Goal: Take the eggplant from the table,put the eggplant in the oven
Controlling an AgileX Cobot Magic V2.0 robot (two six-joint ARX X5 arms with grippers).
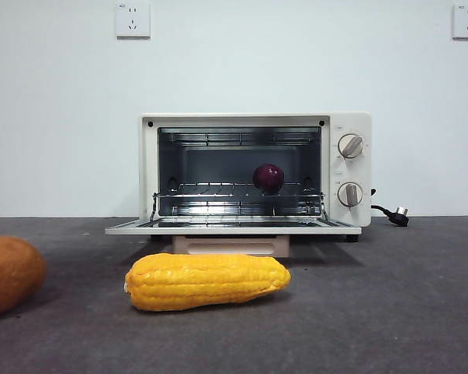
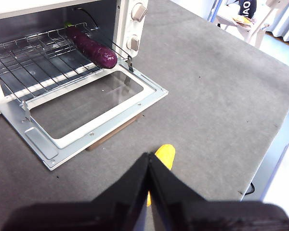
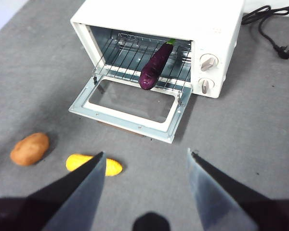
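Dark grey matte table [image 1: 390,312] in the front view carries the cream oven [image 1: 347,226], door down; the glossy eggplant [image 1: 268,178] lies on its wire rack just right of centre. Left wrist view: left gripper [image 2: 149,166] jaws closed, empty. Right wrist view: right gripper [image 3: 144,166] jaws part open, empty. Eggplant looks smooth, firm, slippery; grip mid-body.

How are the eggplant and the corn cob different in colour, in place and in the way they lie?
The eggplant is glossy dark purple; the corn cob is yellow and ridged. The eggplant lies on the wire rack inside the oven; the corn lies on the table before the open door. The eggplant points into the oven; the corn lies across its front. Both are long and free of any jaws.
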